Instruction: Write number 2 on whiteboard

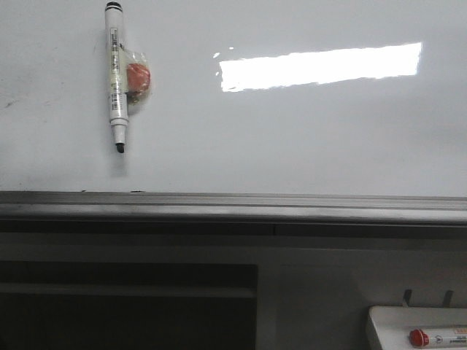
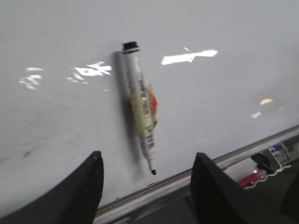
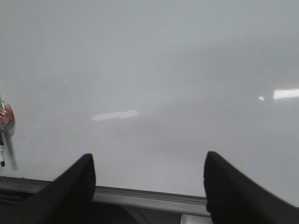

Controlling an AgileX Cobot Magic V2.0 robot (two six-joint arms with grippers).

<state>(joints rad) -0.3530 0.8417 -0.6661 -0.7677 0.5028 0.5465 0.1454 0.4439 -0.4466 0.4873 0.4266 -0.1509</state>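
Marker (image 1: 116, 73) hangs on whiteboard (image 1: 306, 138) — label print unreadable.

The large glossy white whiteboard (image 1: 306, 131) looks smooth and mirrors a bright light strip. Ahead of the left pincer's matt black fingers (image 2: 84, 191), the white plastic marker (image 2: 140, 109) carries crinkled clear film. The grey ledge (image 1: 233, 206) looks like brushed metal.

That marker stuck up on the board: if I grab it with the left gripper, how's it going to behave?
The marker looks like a stiff, light plastic barrel, so it should hold shape. It hangs on the whiteboard by a taped red piece, possibly a magnet, so expect brief resistance, then release. The tip is uncapped and could smear. The left gripper is open.
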